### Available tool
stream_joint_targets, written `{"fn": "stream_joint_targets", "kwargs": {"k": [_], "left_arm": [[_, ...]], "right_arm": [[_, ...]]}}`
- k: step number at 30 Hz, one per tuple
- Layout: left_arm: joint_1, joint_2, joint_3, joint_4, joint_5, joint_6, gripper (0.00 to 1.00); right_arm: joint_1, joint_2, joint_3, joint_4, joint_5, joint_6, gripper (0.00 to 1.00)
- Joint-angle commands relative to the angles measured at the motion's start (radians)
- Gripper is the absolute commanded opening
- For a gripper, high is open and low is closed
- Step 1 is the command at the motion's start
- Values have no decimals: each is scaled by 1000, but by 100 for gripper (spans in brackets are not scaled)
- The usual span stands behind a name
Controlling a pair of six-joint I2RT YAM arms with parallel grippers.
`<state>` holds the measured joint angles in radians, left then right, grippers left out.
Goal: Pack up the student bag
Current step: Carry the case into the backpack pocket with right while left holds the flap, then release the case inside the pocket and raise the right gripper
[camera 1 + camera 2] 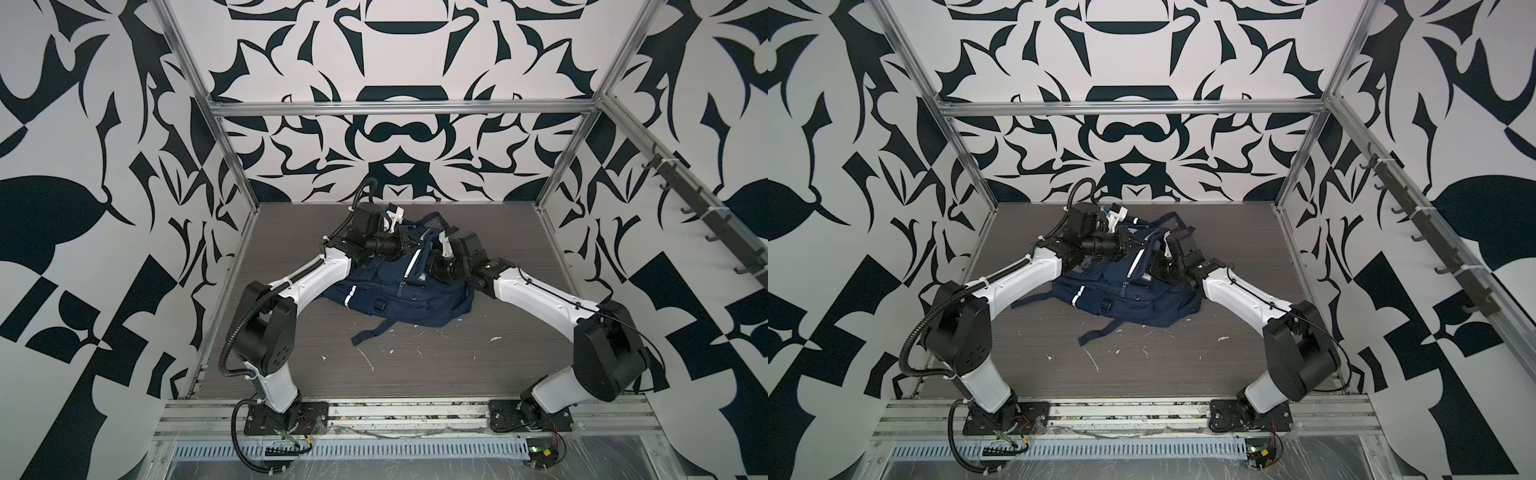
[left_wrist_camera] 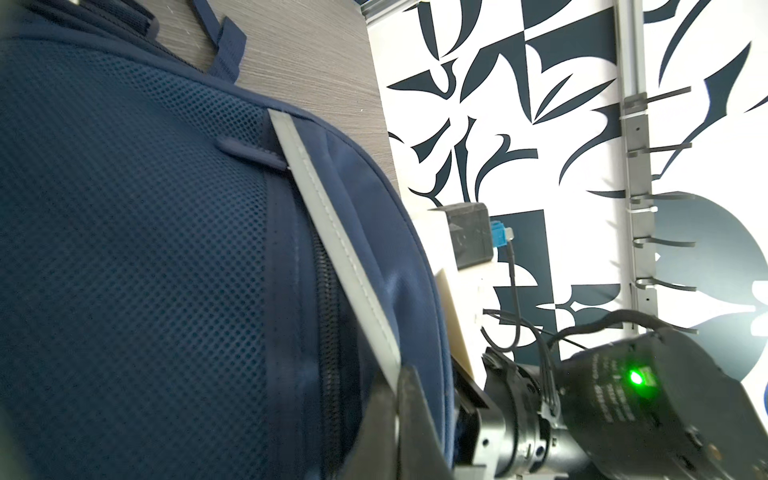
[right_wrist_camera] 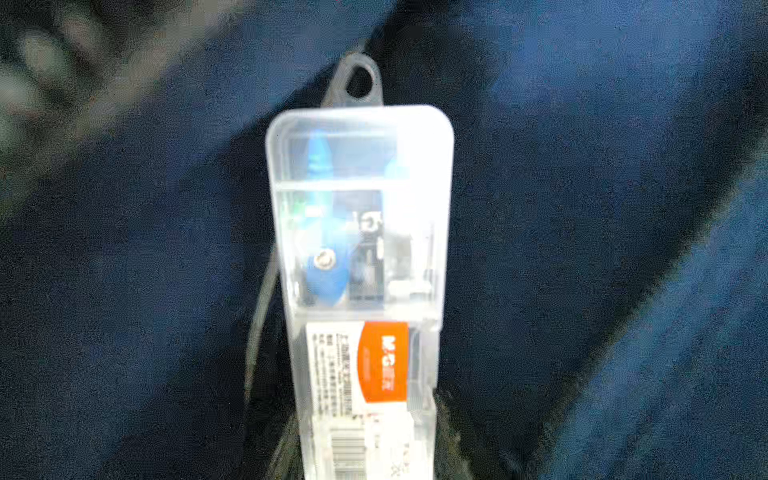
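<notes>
The large navy-blue fabric student bag (image 1: 399,291) is lying mid-frame on the grey wood-grain table (image 1: 478,365). The left gripper (image 1: 404,243), pinched shut, is apparently holding up its rim. The right gripper (image 3: 365,455) is clamping a clear plastic case with an orange label (image 3: 361,232), pointing it into the bag's dark opening; insertion and release seemingly remain.

Both arms: white moulded link shells, black joint housings, small dark screws.
Left arm (image 1: 303,274), left of frame: black corrugated conduit (image 1: 232,332), white zip ties.
Right arm (image 1: 536,291), right of frame: thin black cable (image 1: 557,296).
Black base plates (image 1: 286,415), lower frame, red wires beside.
Wrist view, lower right: green LED (image 2: 636,377) on black motor housing (image 2: 665,415).
</notes>
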<state>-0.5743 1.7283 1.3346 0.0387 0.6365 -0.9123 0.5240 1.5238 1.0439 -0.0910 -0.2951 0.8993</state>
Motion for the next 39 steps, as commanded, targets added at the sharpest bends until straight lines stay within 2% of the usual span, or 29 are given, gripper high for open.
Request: {"fn": "stream_joint_targets", "kwargs": {"k": [1, 5, 12, 19, 22, 24, 27, 33, 36, 39], "left_arm": [[-18, -93, 25, 179, 86, -35, 0], [-18, -76, 40, 224, 93, -86, 0], [-17, -46, 51, 363, 117, -212, 0], [-17, -49, 51, 372, 120, -227, 0], [-17, -46, 46, 391, 121, -243, 0], [-17, -44, 46, 401, 123, -251, 0], [-17, -44, 48, 402, 123, -252, 0], [-17, -44, 44, 399, 110, -252, 0], [-18, -45, 38, 392, 98, -250, 0], [-13, -45, 27, 387, 86, -250, 0]], "right_arm": [[0, -51, -16, 148, -29, 10, 0], [-18, -75, -116, 261, -67, 59, 0], [-21, -33, -140, 379, -74, 119, 0], [-23, 45, -136, 474, -94, 166, 2], [-23, 75, -112, 452, -95, 161, 6], [-21, 79, -77, 370, -85, 118, 8], [-22, 64, -76, 341, -58, 100, 18], [-24, 27, -77, 315, -40, 101, 52], [-24, -15, -86, 283, -28, 88, 61], [-25, -65, -106, 258, -19, 74, 64]]}}
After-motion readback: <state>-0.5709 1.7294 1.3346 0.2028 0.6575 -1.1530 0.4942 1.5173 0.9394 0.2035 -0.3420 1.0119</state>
